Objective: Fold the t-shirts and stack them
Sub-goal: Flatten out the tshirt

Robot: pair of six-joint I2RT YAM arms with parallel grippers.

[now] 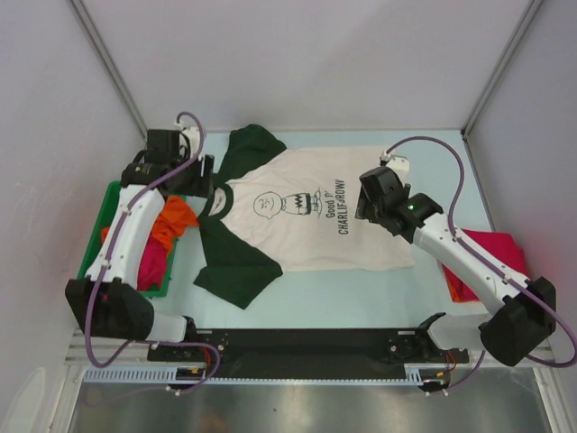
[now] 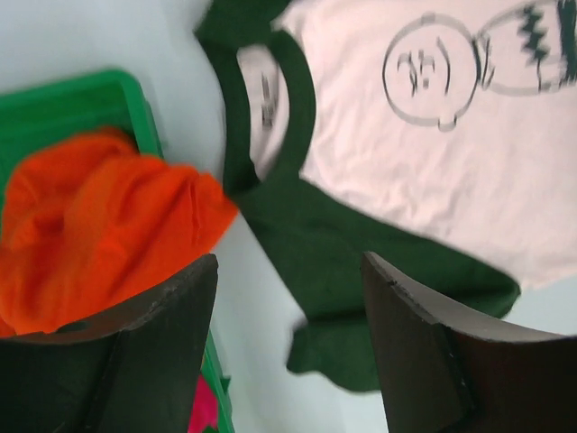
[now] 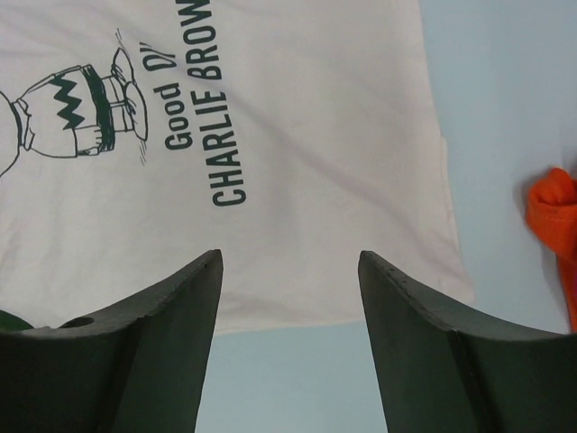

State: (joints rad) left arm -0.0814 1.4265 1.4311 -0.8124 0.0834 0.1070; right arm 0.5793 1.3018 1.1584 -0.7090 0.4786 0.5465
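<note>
The cream t-shirt with dark green sleeves [image 1: 306, 216] lies spread flat on the table, print up, collar to the left. My left gripper [image 1: 203, 176] hovers open near its collar. In the left wrist view, the left gripper [image 2: 288, 271] has nothing between its fingers, and the near green sleeve [image 2: 361, 271] lies below it. My right gripper [image 1: 371, 200] hangs open above the hem end. In the right wrist view, the right gripper [image 3: 288, 262] is empty over the shirt's near edge [image 3: 297, 135]. An orange t-shirt [image 1: 171, 225] and a pink one [image 1: 149, 262] sit in the bin.
A green plastic bin [image 1: 95, 239] stands at the left edge, its rim [image 2: 90, 90] close to my left fingers. A crimson cloth [image 1: 491, 248] on an orange one [image 1: 460, 287] lies at the right under my right arm. White walls close off the back and sides.
</note>
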